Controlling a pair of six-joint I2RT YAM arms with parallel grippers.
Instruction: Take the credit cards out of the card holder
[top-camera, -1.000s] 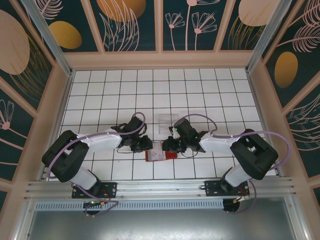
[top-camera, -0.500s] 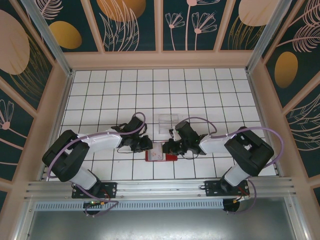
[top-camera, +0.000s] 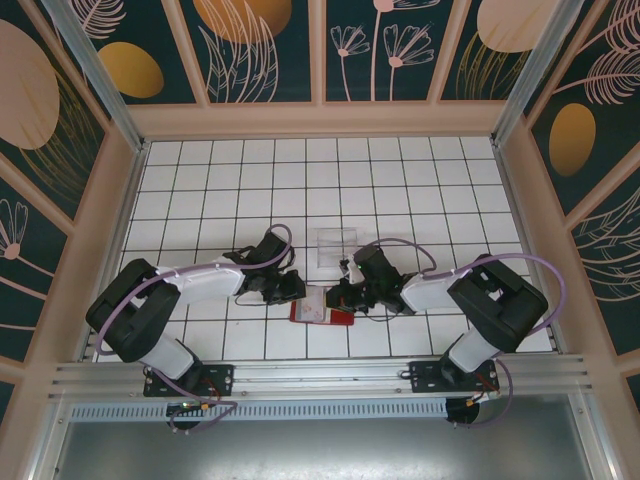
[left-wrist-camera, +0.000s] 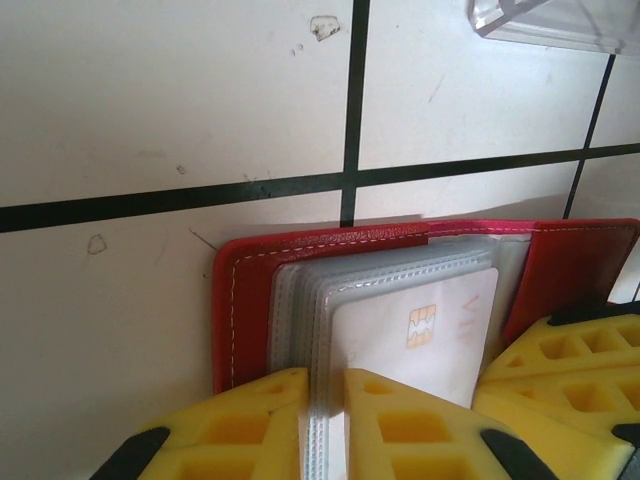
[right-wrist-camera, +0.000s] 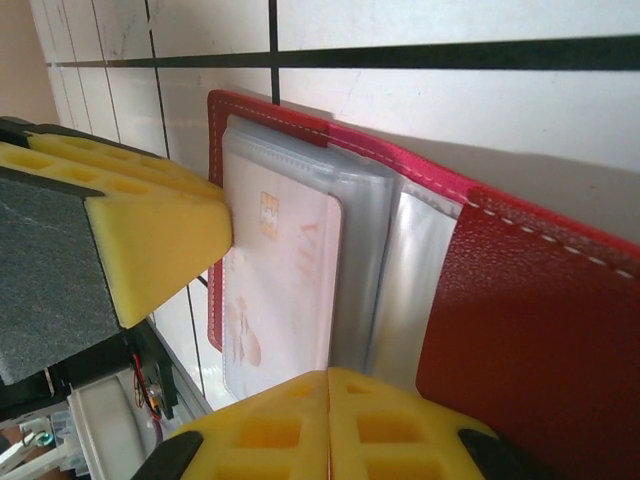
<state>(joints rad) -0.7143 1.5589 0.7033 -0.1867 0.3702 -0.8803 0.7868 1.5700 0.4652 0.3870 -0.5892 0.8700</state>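
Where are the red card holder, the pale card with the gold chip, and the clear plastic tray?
card holder (left-wrist-camera: 224, 320), left wrist view, its red left border.
pale card (left-wrist-camera: 440, 340), left wrist view, its face beside the chip.
clear tray (top-camera: 335, 243), top external view, its middle.

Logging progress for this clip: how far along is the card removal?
Done: the red card holder lies open on the table. In hand: the left gripper pinches its clear sleeves, and the right gripper is shut right by the chip card. Left: that card sits in its sleeve, so pulling it out is ahead.
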